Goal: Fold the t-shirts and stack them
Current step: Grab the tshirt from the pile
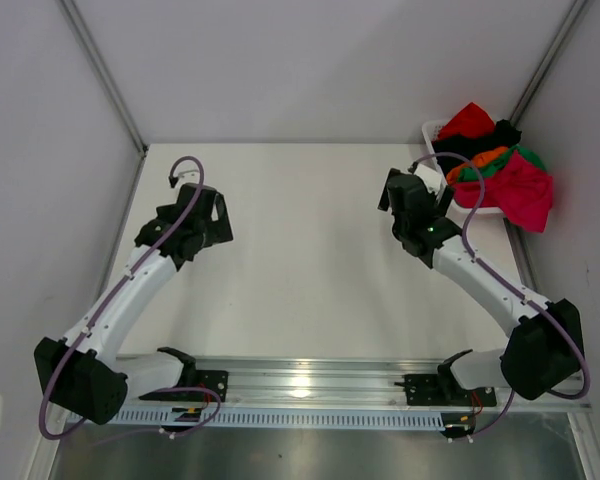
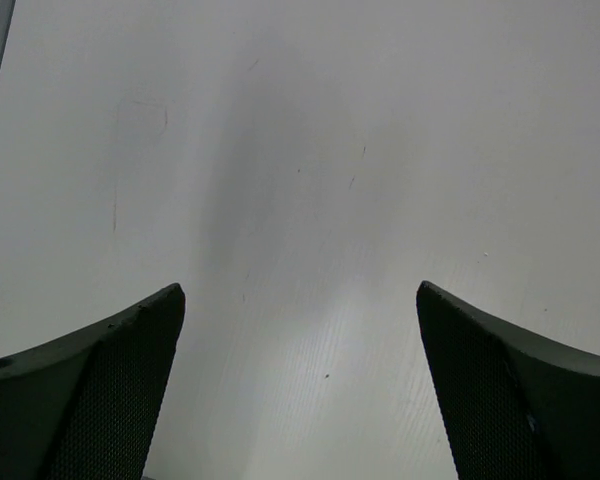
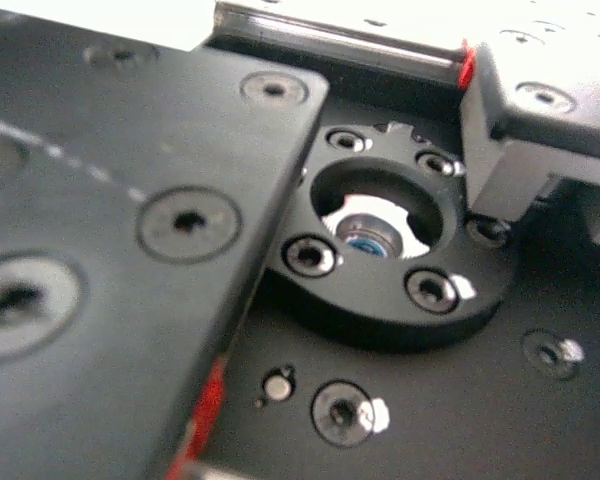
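White tabletop [image 1: 310,260] spans the scene. Both your arms bend inward over it; your left gripper [image 2: 300,290] and right gripper [image 1: 408,205] gape wide, empty. Far right, the t-shirts [image 1: 495,160] sit heaped in the white basket [image 1: 432,131] beside the right gripper, with no clear long axis, the magenta t-shirt [image 1: 525,195] draped over its rim.

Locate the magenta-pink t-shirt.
Top view: the magenta-pink t-shirt hangs over the near right edge of the white basket at the far right corner of the table, beside the green shirt.

We see: red t-shirt [image 1: 467,120] | black t-shirt [image 1: 496,136] | orange t-shirt [image 1: 487,158] | green t-shirt [image 1: 529,157] | magenta-pink t-shirt [image 1: 525,195] | white basket [image 1: 431,131] | plain white table [image 1: 310,240]
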Robot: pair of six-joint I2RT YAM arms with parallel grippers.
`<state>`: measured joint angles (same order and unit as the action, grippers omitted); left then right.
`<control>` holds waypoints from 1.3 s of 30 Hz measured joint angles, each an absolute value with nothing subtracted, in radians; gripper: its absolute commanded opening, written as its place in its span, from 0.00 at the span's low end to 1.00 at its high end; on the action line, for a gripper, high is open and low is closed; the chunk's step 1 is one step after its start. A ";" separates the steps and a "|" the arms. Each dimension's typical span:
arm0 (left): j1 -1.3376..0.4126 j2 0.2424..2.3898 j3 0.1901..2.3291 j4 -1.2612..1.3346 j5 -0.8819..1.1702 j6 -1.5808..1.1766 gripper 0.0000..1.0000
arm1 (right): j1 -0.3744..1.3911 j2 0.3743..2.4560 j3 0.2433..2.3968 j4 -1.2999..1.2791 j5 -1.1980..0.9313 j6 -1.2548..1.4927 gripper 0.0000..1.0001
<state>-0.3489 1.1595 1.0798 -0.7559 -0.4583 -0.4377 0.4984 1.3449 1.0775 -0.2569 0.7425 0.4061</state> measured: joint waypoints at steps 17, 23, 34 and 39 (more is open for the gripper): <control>-0.348 1.083 1.061 -0.760 -0.360 -0.435 0.99 | 0.177 1.543 1.092 -0.077 1.008 0.522 0.99; -0.348 1.070 1.058 -0.746 -0.326 -0.434 0.99 | 0.114 1.595 1.099 0.037 1.027 0.575 0.99; -0.348 1.036 1.042 -0.736 -0.302 -0.424 0.98 | 0.065 1.699 1.235 -0.117 1.063 0.898 0.98; -0.348 1.026 1.041 -0.737 -0.308 -0.418 0.98 | 0.025 1.726 1.324 -0.317 1.052 1.091 0.98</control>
<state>-0.3481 1.0260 1.0412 -0.7372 -0.3080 -0.4175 0.0254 1.7264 1.3243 -0.3168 1.0515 1.0912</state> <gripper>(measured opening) 0.985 0.980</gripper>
